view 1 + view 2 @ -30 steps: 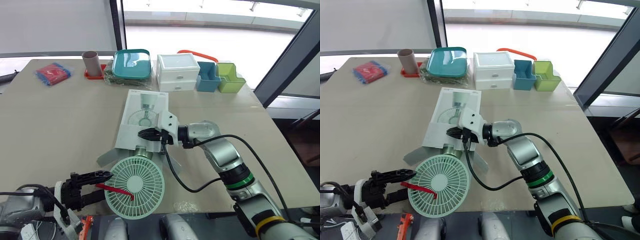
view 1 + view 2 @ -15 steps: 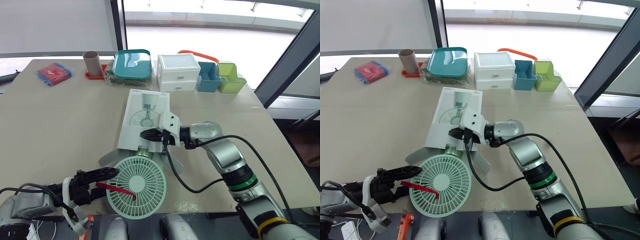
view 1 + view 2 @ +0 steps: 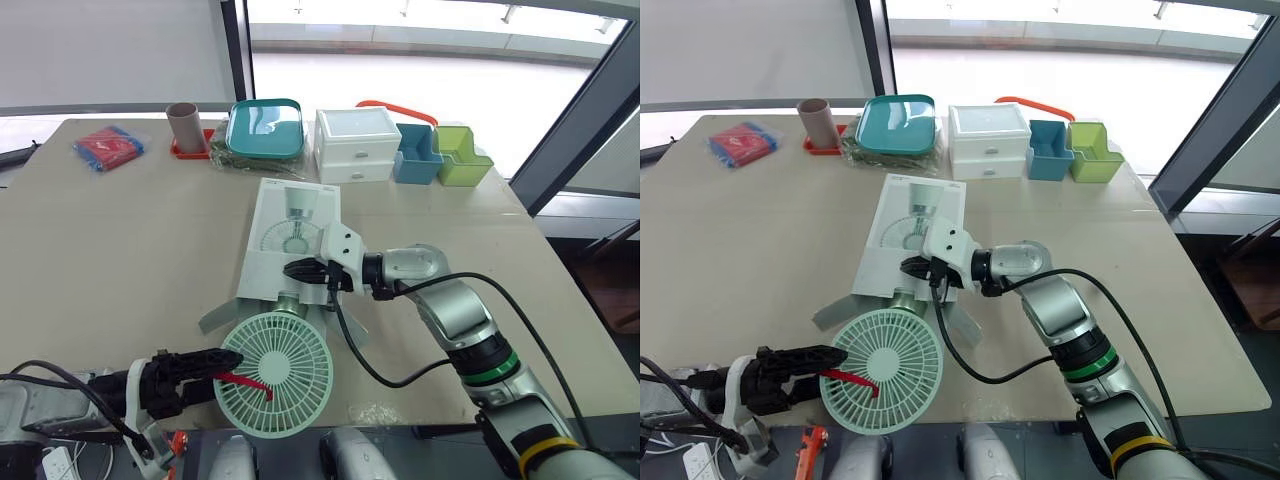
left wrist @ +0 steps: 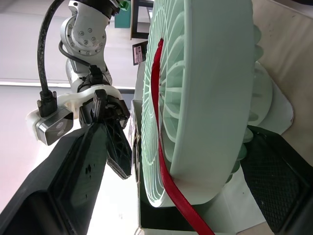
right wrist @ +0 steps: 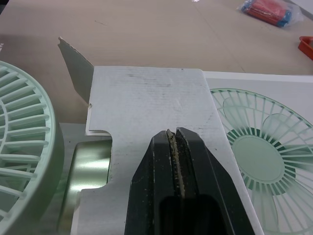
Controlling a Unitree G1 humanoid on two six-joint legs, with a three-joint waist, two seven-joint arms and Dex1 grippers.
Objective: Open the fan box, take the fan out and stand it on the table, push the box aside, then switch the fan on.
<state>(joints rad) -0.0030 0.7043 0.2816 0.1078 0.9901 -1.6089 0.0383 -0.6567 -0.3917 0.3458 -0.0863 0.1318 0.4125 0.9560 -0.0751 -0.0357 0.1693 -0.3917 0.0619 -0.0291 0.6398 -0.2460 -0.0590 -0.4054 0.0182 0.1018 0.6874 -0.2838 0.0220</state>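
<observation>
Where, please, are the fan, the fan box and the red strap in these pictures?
fan (image 3: 277,368): left eye view, centre of its front grille.
fan box (image 3: 290,235): left eye view, its printed top face.
red strap (image 3: 243,383): left eye view, its middle, across the grille.

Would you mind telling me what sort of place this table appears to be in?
Probably an office or lab: a beige table holds a white drawer unit and a green desk organiser, with a large window right behind.

The silver-grey right arm (image 3: 455,315) wears a green ring (image 3: 489,362) and a yellow band (image 3: 535,447), a black cable (image 3: 341,330) looping to its white wrist housing (image 3: 338,245).
</observation>
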